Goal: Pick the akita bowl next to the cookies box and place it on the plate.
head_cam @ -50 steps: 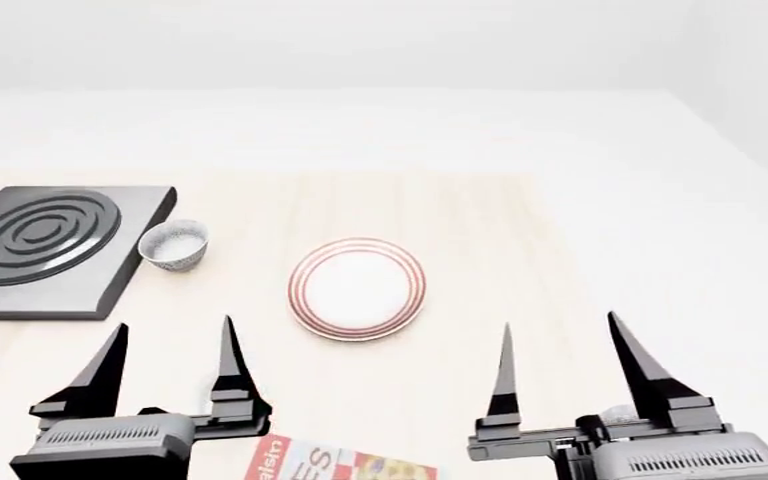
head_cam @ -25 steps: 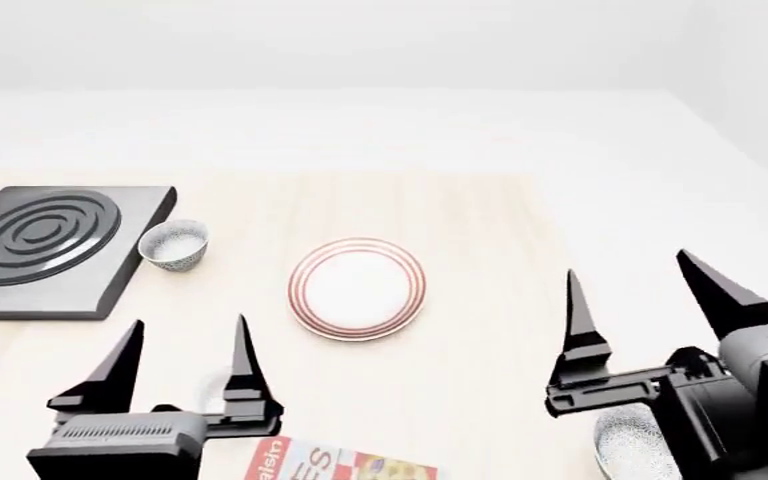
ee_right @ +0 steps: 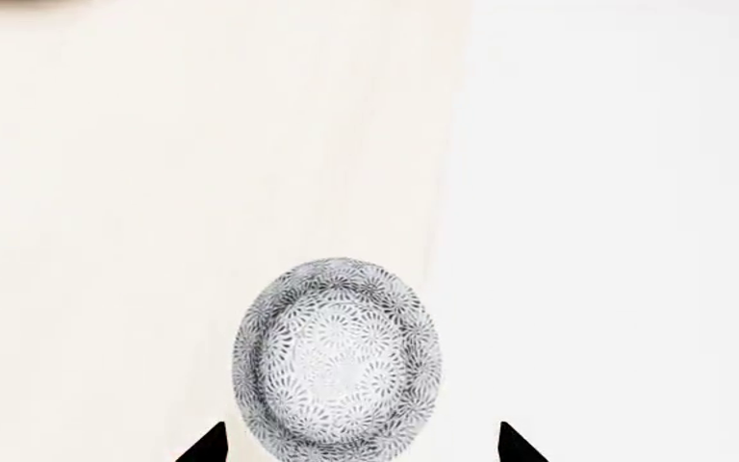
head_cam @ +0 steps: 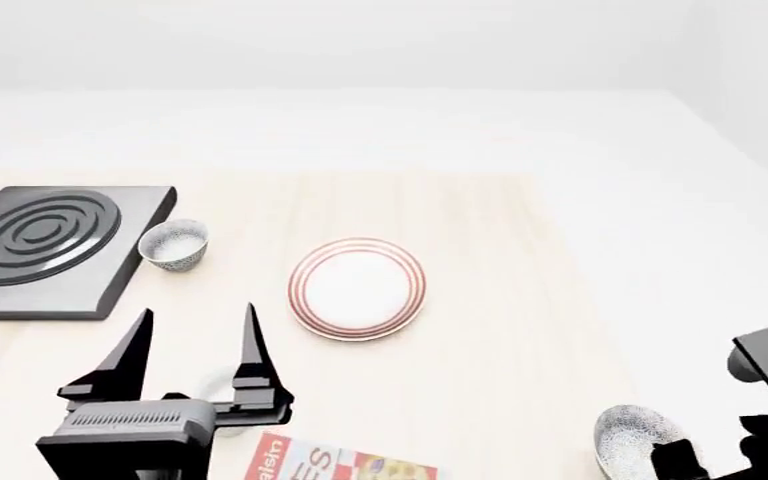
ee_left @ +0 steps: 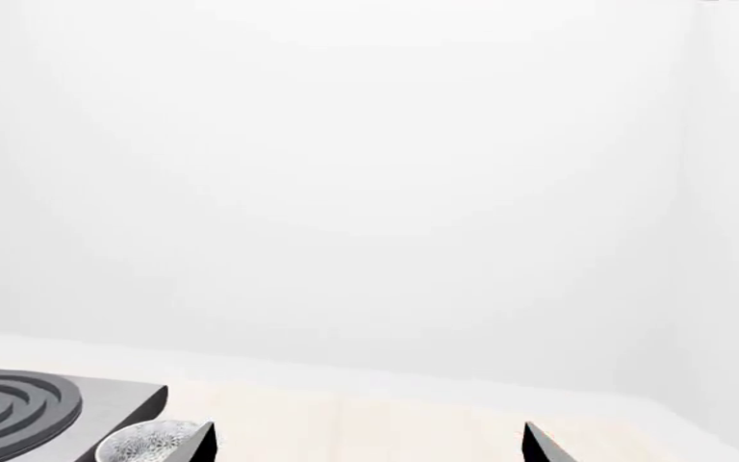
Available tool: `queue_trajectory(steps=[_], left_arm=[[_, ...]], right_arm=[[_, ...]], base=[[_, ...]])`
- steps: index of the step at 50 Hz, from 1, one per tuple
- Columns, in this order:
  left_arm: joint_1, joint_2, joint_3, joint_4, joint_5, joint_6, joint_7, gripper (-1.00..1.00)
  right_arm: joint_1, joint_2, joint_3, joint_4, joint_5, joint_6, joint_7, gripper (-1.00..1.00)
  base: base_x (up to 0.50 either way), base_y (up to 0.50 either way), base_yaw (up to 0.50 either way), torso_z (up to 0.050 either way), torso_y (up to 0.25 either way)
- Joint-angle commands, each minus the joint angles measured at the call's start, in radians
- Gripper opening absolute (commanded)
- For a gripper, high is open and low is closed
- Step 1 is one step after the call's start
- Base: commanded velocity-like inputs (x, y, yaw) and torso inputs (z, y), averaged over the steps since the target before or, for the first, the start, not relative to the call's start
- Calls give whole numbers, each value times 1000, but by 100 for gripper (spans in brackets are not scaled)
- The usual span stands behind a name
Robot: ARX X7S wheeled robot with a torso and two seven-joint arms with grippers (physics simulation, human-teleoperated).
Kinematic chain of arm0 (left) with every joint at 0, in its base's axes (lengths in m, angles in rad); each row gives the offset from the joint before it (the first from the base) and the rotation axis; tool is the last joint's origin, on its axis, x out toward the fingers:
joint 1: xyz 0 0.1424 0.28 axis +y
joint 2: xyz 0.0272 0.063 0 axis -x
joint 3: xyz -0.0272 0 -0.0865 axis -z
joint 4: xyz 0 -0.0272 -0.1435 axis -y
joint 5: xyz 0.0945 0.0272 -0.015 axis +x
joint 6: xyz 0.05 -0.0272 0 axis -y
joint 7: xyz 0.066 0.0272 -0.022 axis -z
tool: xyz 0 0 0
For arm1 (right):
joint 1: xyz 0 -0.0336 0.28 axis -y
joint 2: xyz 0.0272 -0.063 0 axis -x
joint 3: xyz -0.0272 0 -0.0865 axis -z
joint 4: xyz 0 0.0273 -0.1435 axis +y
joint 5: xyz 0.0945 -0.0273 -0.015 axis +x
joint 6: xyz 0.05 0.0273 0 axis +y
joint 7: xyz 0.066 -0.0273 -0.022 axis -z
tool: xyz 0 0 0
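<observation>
Hob [head_cam: 44,250] sits far left with a twin bowl [head_cam: 173,243] beside it. Left pincer [head_cam: 195,352] is spread wide, empty. Plate [head_cam: 356,288] mid-bench. Cookies box [head_cam: 337,464] near edge. Akita bowl [ee_right: 338,356] far right, below and ahead of right pincer's [ee_right: 359,443] wide tips.

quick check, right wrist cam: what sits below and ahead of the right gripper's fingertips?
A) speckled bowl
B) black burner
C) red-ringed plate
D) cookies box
A. The right wrist view shows the speckled akita bowl lying below and ahead of the two dark fingertips of the right gripper, jaws apart and not touching it, on the pale table.
</observation>
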Motion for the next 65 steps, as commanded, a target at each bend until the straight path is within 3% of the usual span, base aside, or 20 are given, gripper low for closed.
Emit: queue_trajectory(steps=[1, 11, 18, 28, 29, 30, 32, 34, 35, 41, 49, 56, 65], left_arm=[[-15, 11, -14, -23, 7, 1, 29, 100], [-10, -1, -14, -31, -3, 8, 33, 100], [-4, -6, -11, -34, -6, 7, 30, 100], [5, -10, -7, -52, 0, 25, 27, 100], [7, -10, -6, -51, 3, 25, 26, 100], [8, -11, -6, -48, 3, 25, 25, 100], [15, -12, -2, -48, 8, 33, 25, 100], [18, -13, -2, -49, 9, 37, 25, 100], [18, -14, -2, -49, 10, 39, 24, 100], [15, -18, -2, -55, 9, 42, 22, 100], [13, -21, 0, -65, 8, 45, 19, 100], [18, -26, 5, -59, 10, 42, 12, 100], [6, -29, 14, -62, 10, 35, 5, 100]], right_arm=[[80, 20, -26, 90, 174, 133, 26, 100], [92, 32, 2, 106, 173, 125, 6, 100], [3, 140, 26, 99, 86, -82, -130, 100], [-33, 142, 9, 185, 25, -216, -160, 100], [-183, -8, 159, 210, 6, -66, -41, 100], [-333, -109, 309, 195, -115, 84, -175, 100], [-633, -131, 609, 178, -43, 152, -106, 100], [-662, -137, 909, 177, -64, 157, -115, 100], [-663, -140, 919, 181, -71, 157, -118, 100], [-660, -165, 866, 215, -114, 129, -146, 100], [-596, -161, 666, 265, -196, 60, -203, 100], [-607, -179, 685, 283, -226, 55, -223, 100], [-549, -201, 584, 336, -282, 25, -265, 100]], base=[[0, 0, 0, 0, 0], [0, 0, 0, 0, 0], [0, 0, 0, 0, 0], [0, 0, 0, 0, 0], [0, 0, 0, 0, 0], [0, 0, 0, 0, 0], [0, 0, 0, 0, 0], [0, 0, 0, 0, 0], [0, 0, 0, 0, 0], [0, 0, 0, 0, 0], [0, 0, 0, 0, 0], [0, 0, 0, 0, 0], [0, 0, 0, 0, 0]])
